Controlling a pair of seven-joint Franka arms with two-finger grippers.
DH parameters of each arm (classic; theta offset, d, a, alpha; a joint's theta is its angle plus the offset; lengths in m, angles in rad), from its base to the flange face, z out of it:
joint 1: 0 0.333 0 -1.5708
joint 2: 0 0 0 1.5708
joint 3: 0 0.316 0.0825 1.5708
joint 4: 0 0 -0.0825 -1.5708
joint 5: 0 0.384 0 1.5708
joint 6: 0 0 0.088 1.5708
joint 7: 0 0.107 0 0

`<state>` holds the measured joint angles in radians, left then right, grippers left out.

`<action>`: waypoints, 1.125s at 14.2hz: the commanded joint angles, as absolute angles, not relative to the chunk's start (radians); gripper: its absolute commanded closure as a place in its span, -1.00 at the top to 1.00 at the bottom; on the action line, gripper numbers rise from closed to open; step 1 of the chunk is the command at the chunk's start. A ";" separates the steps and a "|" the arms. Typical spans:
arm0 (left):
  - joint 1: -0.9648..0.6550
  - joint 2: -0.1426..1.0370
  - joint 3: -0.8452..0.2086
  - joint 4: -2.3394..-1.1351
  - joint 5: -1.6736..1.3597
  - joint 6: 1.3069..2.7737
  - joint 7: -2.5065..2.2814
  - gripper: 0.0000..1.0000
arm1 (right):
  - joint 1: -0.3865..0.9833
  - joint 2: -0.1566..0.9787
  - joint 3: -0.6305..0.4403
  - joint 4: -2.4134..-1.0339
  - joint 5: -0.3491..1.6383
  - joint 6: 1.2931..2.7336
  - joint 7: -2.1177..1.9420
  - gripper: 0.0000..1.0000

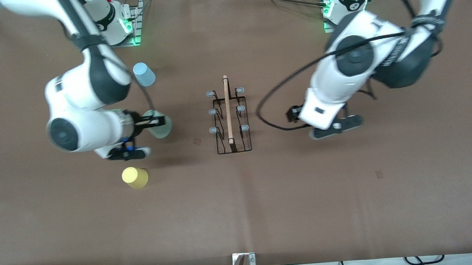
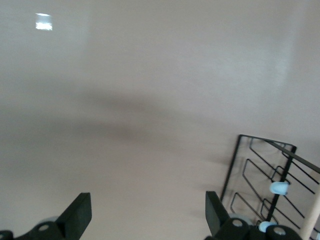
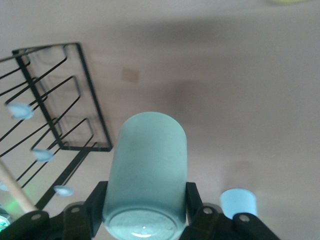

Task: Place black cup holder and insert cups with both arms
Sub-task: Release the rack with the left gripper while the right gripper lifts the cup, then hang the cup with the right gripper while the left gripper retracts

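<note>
Grey-green cup (image 3: pixel 146 172) clamped in right gripper (image 3: pixel 145 210) fingers; left gripper (image 2: pixel 147 217) fingers wide apart, empty.

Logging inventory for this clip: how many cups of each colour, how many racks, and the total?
Yellow cup: 1, standing on the table
Light blue cup: 1, standing on the table
Pale grey-green cup: 1, clamped in the right gripper
Black cup holder: 1, pegs all bare
Total: 4 things (3 cups, 1 rack)
The left gripper is open and holds nothing.

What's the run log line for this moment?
right gripper: shut on grey-green cup | left gripper: open, beside rack | pegs: empty
</note>
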<state>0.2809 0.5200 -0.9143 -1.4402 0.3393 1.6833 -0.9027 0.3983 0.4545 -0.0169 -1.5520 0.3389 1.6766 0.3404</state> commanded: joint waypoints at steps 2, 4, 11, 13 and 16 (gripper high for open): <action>0.486 0.422 -1.061 -1.450 0.324 1.606 -0.818 1.00 | 0.518 0.454 -0.023 -1.496 0.357 1.637 0.487 -0.53; 0.621 0.420 -1.150 -1.450 0.322 1.602 -0.656 1.00 | 0.577 0.457 -0.023 -1.476 0.359 1.638 0.567 -0.53; 0.742 0.422 -1.229 -1.451 0.327 1.519 -0.493 1.00 | 0.643 0.505 -0.023 -1.474 0.393 1.655 0.604 -0.52; 0.750 0.419 -1.224 -1.450 0.339 1.500 -0.392 1.00 | 0.647 0.509 -0.023 -1.477 0.394 1.652 0.601 -0.51; 0.788 0.362 -1.204 -1.457 0.330 1.499 -0.246 1.00 | 0.660 0.532 -0.023 -1.474 0.399 1.658 0.607 -0.51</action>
<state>0.7582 0.4217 -1.2123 -1.4447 0.3389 1.5119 -0.3470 0.6422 0.5125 -0.0155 -1.4956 0.3777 1.6638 0.5953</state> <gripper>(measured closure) 0.000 0.330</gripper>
